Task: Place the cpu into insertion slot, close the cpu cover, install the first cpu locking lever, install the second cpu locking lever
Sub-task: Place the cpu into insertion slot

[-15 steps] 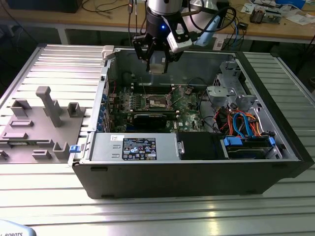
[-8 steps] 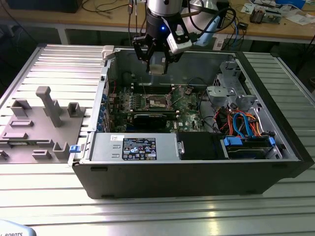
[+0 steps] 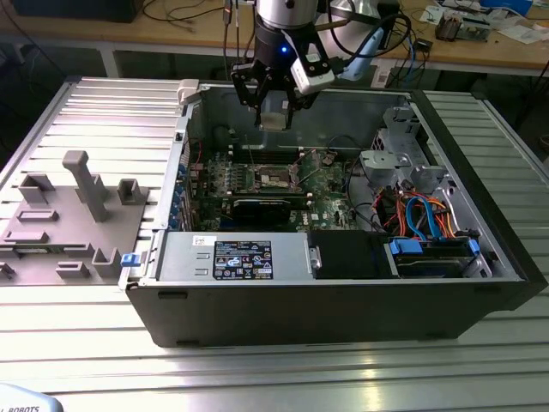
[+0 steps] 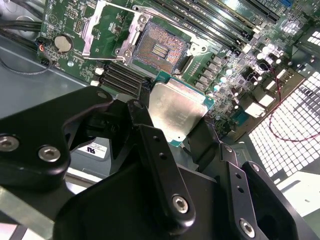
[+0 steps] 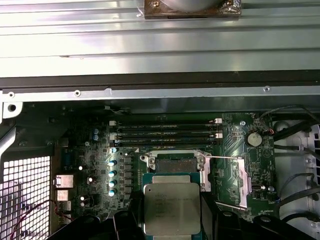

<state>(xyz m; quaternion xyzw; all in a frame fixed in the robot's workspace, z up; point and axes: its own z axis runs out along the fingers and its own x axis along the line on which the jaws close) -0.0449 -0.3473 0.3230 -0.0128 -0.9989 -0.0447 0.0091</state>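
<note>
Cpu (image 4: 175,112) is clamped flat by its edges in the gripper (image 4: 172,127), held level above the motherboard (image 4: 75,20). The slot (image 4: 160,47) lies beneath, well apart and uncovered, its cover (image 4: 97,25) swung open beside it.

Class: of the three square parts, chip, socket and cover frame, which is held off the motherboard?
The cpu: the gripper clamps it above the board; the insertion slot and open cpu cover sit on it.
</note>
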